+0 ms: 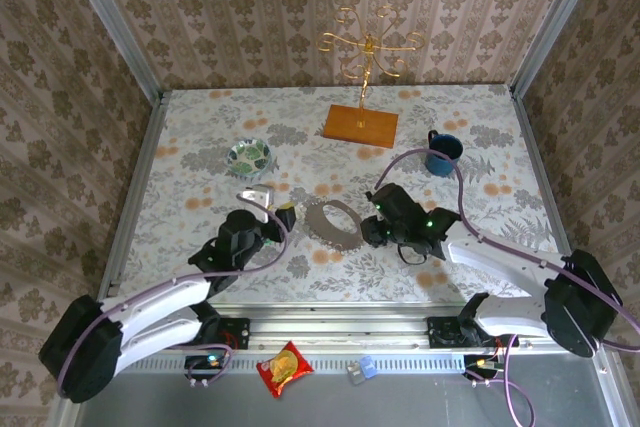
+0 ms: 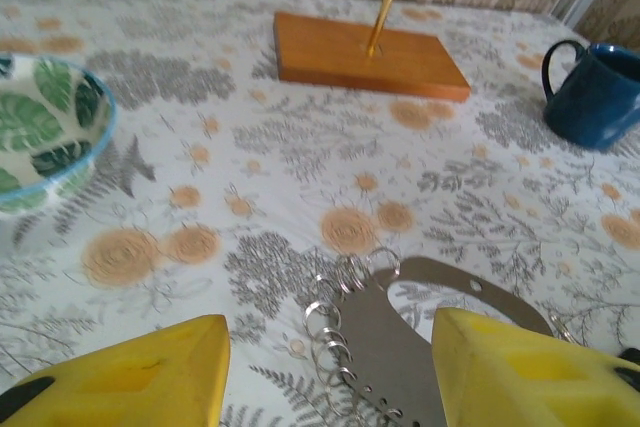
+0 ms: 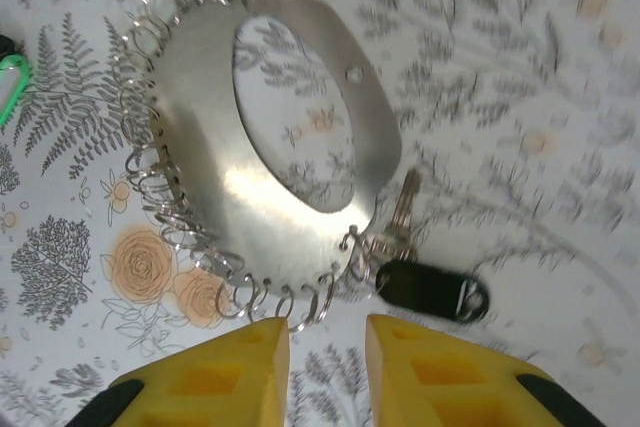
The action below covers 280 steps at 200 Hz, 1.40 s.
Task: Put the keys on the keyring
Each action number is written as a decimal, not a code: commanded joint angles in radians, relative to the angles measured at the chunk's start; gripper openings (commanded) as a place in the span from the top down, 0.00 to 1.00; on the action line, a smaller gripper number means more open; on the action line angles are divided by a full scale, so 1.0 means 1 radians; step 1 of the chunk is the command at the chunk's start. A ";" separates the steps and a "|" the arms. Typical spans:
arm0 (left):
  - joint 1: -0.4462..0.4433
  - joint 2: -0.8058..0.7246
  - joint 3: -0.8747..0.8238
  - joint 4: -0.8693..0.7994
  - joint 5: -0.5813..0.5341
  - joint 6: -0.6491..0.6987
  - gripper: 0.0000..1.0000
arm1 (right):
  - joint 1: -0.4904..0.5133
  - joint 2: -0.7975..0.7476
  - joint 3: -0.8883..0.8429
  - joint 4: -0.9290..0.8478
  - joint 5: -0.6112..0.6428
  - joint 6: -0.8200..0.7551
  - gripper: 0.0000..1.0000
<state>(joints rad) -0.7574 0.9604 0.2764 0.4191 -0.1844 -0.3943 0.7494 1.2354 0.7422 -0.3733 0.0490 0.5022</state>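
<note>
Keyring (image 3: 190, 122) lies flat just ahead of the right claw (image 3: 327, 332), which is a little apart and empty. Left claw (image 2: 330, 332) is wide apart, empty too. Best to pinch the black-headed key, just to the right, by its head.

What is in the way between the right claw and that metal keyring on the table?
Nothing visible. The right claw is at the keyring's edge of small rings, with bare tablecloth between them. A black-headed key lies off to one side, by the rim.
</note>
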 commanded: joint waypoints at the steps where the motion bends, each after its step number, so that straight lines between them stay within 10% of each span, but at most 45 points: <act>1: 0.001 0.059 0.041 0.025 0.065 -0.087 0.45 | -0.004 0.055 0.036 -0.085 -0.030 0.174 0.72; 118: -0.054 0.103 0.060 0.037 0.038 -0.096 0.46 | -0.007 0.346 0.144 -0.071 -0.103 0.145 0.77; 280: -0.057 0.088 0.075 0.031 0.033 -0.054 0.47 | -0.007 0.301 0.169 -0.096 -0.098 0.074 1.00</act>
<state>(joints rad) -0.8066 1.0725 0.3168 0.4343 -0.1352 -0.4782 0.7441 1.6047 0.8764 -0.4301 -0.0608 0.6212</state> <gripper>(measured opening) 0.528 0.064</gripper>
